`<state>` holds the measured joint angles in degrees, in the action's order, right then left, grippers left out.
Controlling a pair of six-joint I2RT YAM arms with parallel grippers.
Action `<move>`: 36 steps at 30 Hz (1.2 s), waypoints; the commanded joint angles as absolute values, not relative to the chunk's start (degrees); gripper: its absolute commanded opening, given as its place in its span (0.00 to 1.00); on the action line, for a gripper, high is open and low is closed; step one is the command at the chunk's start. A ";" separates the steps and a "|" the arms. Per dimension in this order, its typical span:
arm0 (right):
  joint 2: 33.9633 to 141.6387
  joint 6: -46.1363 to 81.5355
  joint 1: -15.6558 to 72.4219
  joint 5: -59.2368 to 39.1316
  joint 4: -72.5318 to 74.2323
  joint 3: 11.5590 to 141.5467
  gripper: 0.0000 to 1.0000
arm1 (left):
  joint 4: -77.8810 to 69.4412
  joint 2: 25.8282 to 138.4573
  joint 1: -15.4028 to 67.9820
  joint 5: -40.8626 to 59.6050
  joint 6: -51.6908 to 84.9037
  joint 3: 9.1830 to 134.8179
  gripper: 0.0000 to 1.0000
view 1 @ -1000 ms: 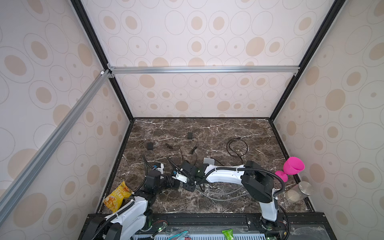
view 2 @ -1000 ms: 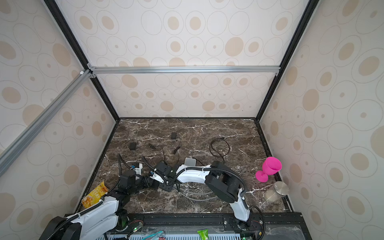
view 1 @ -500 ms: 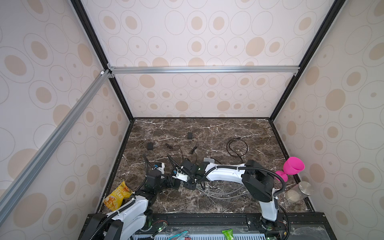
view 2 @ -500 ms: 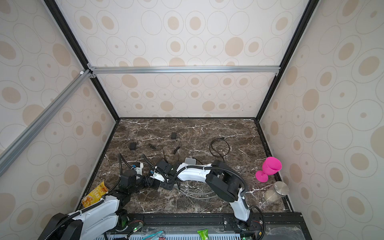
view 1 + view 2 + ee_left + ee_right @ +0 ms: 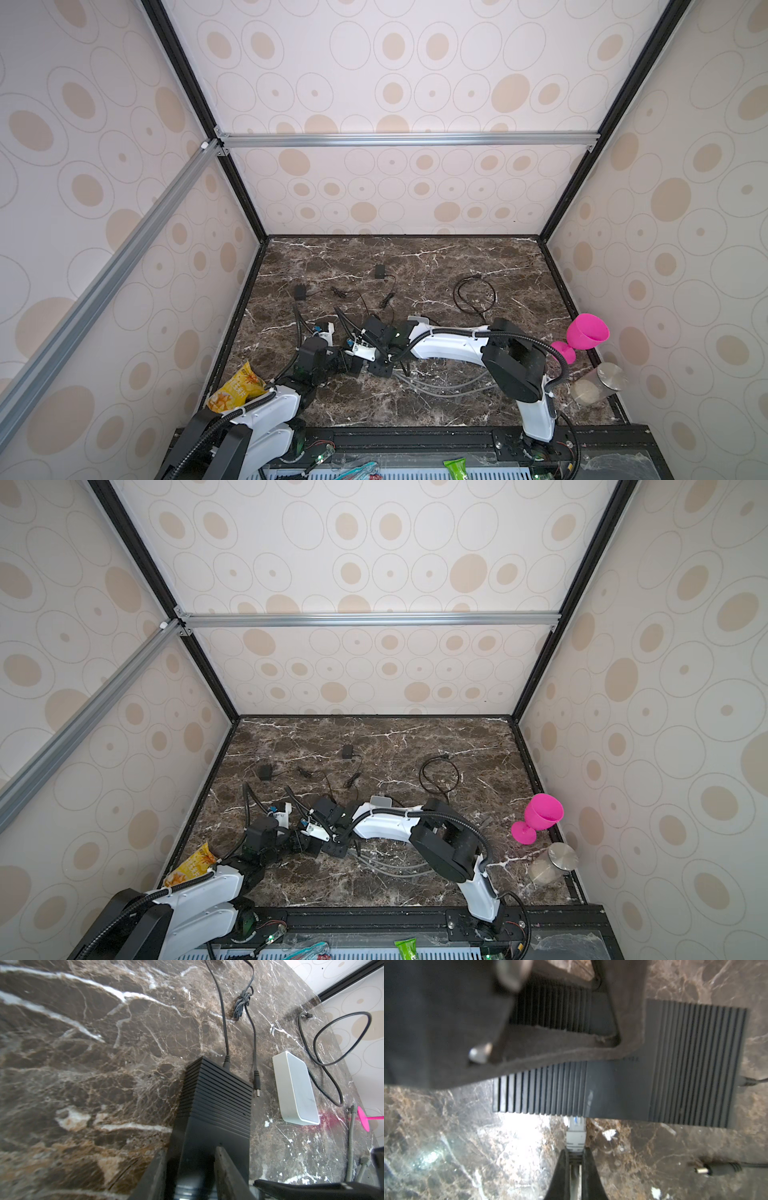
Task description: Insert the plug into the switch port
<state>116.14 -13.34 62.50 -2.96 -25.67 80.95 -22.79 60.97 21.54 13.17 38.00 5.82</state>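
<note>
Black ribbed switch [image 5: 216, 1101] sits clamped in our left gripper [image 5: 191, 1172], lower centre; our right gripper [image 5: 575, 1157] pinches the grey Ethernet plug [image 5: 576, 1136], tip meeting the switch's edge.

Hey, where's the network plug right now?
In the right wrist view the grey plug is pinched in the right gripper, its tip at the long edge of the black ribbed switch, left of middle on the table.

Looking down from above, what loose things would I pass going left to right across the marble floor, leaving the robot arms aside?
Yellow snack bag → left black adapter → rear black adapter → coiled black cable → pink goblet. The metal-lidded jar overlaps the goblet, so it is left out.
</note>
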 commanded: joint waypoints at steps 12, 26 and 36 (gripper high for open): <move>116.99 -12.92 63.09 -5.43 2.82 84.91 0.00 | -24.71 66.68 31.14 30.35 38.95 4.37 0.35; 116.37 -17.13 62.86 -11.82 12.68 82.67 0.00 | -33.60 71.60 36.81 35.92 41.19 2.21 0.32; 117.91 -29.36 61.50 -14.31 9.89 86.00 0.00 | -31.66 70.88 38.51 36.25 40.79 2.98 0.31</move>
